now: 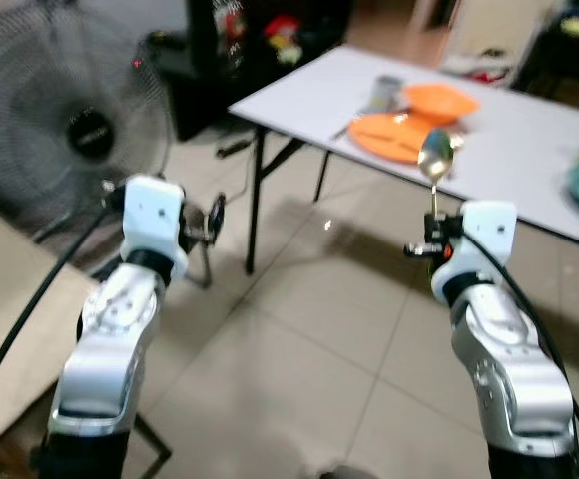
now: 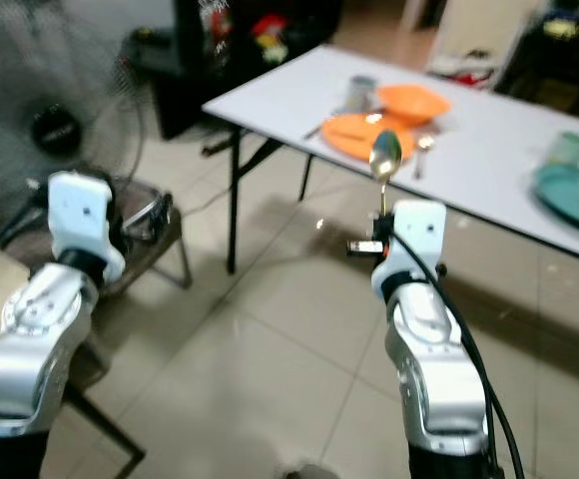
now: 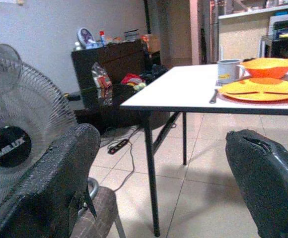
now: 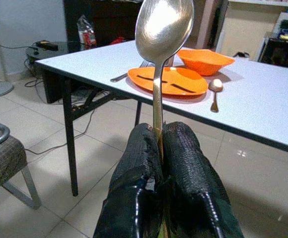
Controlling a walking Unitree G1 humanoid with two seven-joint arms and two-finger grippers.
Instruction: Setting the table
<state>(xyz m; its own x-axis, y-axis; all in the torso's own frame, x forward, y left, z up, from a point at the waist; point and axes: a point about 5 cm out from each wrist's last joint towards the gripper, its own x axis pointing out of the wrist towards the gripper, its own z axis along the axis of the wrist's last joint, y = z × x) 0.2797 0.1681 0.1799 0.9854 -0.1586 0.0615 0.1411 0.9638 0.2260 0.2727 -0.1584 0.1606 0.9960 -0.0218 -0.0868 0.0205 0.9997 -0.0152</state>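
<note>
Short of the white table [image 1: 529, 150], right gripper [image 4: 160, 144] clamps a spoon [image 4: 161, 29] upright; left gripper [image 3: 159, 168], fingers apart, carries nothing; next, likely walk closer and lay it.

The spoon [image 4: 163, 29] I held up was polished metal, mirror-bright in the bowl, pinched in my right gripper [image 4: 161, 136], whose black fingers [image 4: 188, 163] looked rubbery and pebbled. My left gripper's fingers [image 3: 59, 173] showed that same rough matt skin. The table [image 4: 263, 99] was smooth, satiny white; the orange plate [image 4: 169, 80] and bowl [image 4: 206, 59] looked like glossy plastic. The floor tiles [image 1: 309, 329] shone, and the chair seat [image 4: 2, 158] was woven cloth
</note>
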